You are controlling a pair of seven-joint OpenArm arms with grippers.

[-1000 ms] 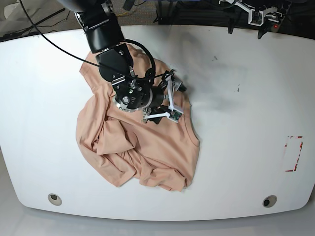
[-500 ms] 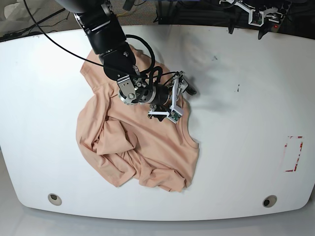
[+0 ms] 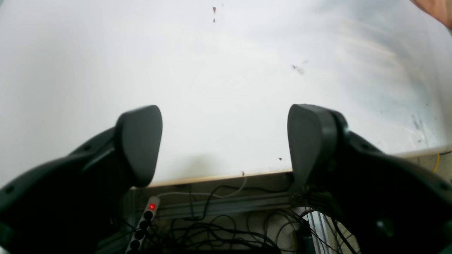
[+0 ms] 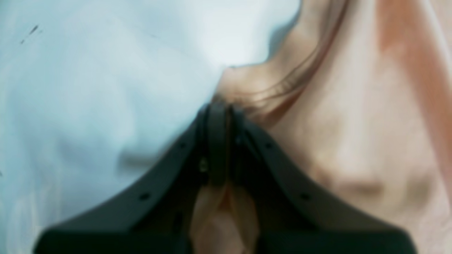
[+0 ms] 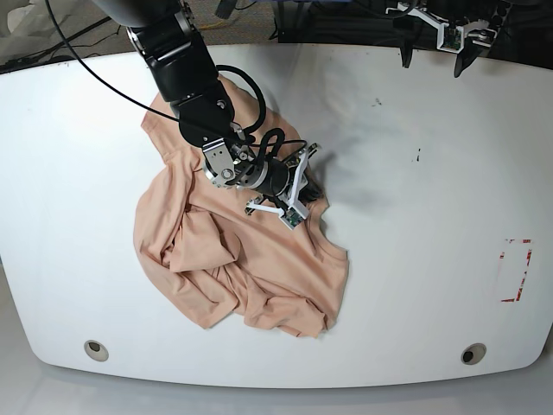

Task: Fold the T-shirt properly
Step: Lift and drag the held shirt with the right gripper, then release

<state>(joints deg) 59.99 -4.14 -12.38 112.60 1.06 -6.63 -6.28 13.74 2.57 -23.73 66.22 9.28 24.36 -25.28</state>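
My right gripper [image 4: 219,141] is reached low from the far edge, jaws pinched together with a fold of cloth between them. My left gripper [image 3: 226,141] is raised at the far edge, jaws spread wide, holding nothing.

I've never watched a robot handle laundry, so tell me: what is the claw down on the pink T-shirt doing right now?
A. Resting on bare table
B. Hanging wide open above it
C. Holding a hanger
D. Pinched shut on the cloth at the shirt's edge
D: the right gripper has its jaws pressed together with a fold of the T-shirt caught between them, right at the cloth's edge.
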